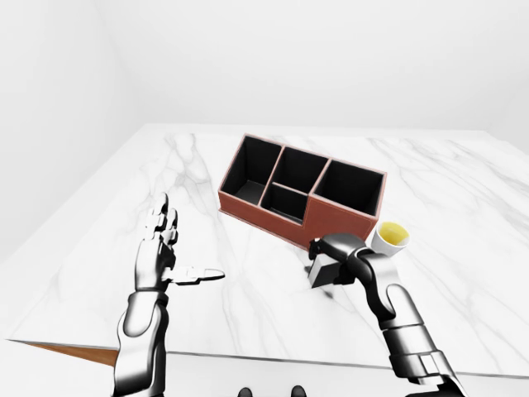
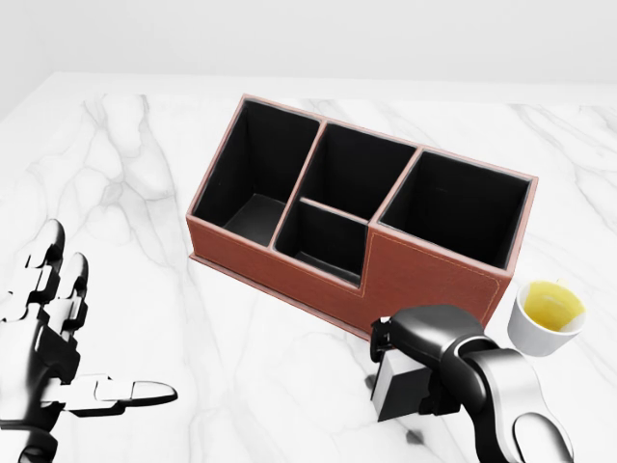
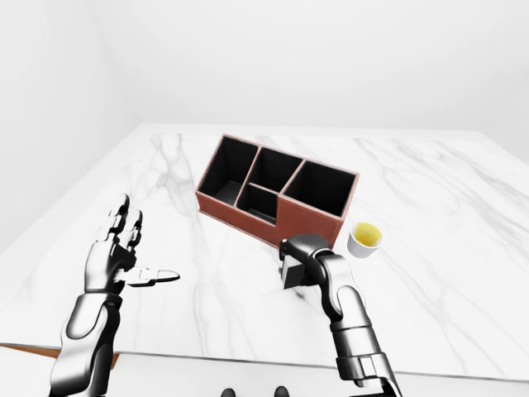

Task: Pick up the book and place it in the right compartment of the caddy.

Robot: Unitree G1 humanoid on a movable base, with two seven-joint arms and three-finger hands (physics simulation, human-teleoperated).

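Observation:
The book [image 2: 395, 388] is a small dark block held a little above the marble table, just below the caddy's right end in the head view. My right hand [image 2: 401, 365] is shut on it, fingers curled over its top. The brown leather caddy [image 2: 424, 275] lies at an angle across the middle, with several black-lined compartments. Its right compartment [image 2: 458, 207] is the large one and holds nothing. My left hand [image 2: 92, 333] hovers open at the lower left, fingers spread and thumb pointing right, far from the book.
A white cup [image 2: 547, 316] of yellow liquid stands right of the book, close to the caddy's right corner and my right forearm. The table's near edge [image 1: 248, 356] runs along the bottom of the left-eye view.

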